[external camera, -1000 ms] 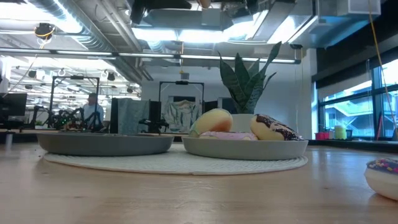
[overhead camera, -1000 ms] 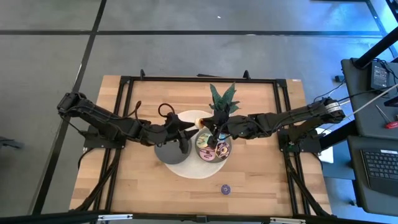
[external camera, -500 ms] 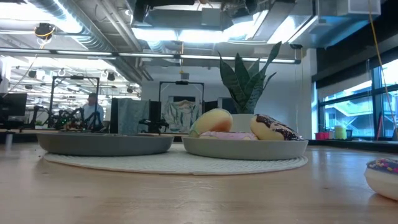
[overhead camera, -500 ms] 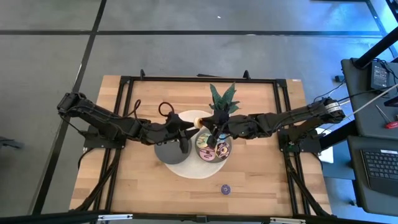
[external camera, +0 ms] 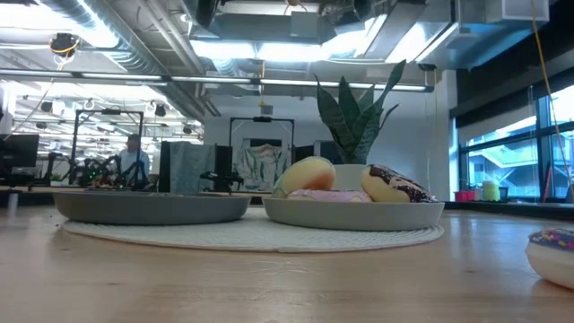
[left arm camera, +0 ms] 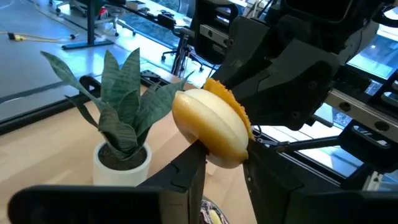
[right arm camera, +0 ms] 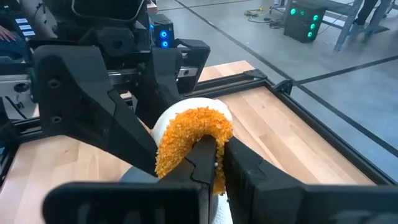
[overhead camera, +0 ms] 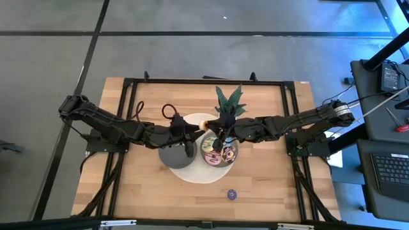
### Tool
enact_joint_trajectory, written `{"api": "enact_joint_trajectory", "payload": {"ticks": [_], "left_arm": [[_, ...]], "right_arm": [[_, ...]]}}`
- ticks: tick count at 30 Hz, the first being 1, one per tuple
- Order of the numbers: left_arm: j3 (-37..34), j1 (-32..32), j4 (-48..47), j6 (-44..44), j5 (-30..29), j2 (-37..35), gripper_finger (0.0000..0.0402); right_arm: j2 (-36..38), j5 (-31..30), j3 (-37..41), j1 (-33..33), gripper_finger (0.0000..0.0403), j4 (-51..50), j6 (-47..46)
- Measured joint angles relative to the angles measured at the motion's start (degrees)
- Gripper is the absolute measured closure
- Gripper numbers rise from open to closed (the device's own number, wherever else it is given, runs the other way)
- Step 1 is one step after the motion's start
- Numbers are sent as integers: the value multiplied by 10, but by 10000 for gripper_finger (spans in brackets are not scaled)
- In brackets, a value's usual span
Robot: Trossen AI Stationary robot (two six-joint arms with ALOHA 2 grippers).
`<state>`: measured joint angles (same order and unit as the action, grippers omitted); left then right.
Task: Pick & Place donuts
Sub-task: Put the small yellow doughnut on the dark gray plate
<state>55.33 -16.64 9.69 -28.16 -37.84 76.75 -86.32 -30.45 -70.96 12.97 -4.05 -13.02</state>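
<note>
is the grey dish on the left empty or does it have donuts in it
Empty, as far as shown: the left grey dish shows nothing above its rim; the right dish holds donuts.

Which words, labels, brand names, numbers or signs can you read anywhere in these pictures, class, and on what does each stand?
None can be read.
Screens on the desk beside the table: too small to read.
Donut held between both grippers, left gripper and right gripper: no print.
Plant pot: plain.

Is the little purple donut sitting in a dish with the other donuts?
No, the purple donut lies alone on the bare wooden table, apart from the dish of donuts.
</note>
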Motion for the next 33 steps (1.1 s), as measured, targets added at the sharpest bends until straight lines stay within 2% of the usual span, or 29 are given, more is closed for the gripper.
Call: {"api": "enact_joint_trajectory", "payload": {"ticks": [6, 16, 19, 26, 30, 33], "left_arm": [[0, -1, 0, 14, -1, 0, 319], [0, -2, -1, 48, 0, 0, 391], [0, -2, -4, 49, 0, 0, 395], [0, -2, -48, 12, 4, 0, 392], [0, -1, -119, -56, 25, -5, 395], [0, -1, -198, -133, 75, -12, 394]], "right_arm": [[0, -1, 0, 0, 375, 0, -1], [0, 19, 0, 0, 368, -1, 26], [1, 19, 0, 0, 339, -3, 42], [33, 23, 0, 0, 238, -50, 27], [69, 23, 0, 0, 200, -74, 28], [94, 22, 0, 0, 184, -97, 27]]}}
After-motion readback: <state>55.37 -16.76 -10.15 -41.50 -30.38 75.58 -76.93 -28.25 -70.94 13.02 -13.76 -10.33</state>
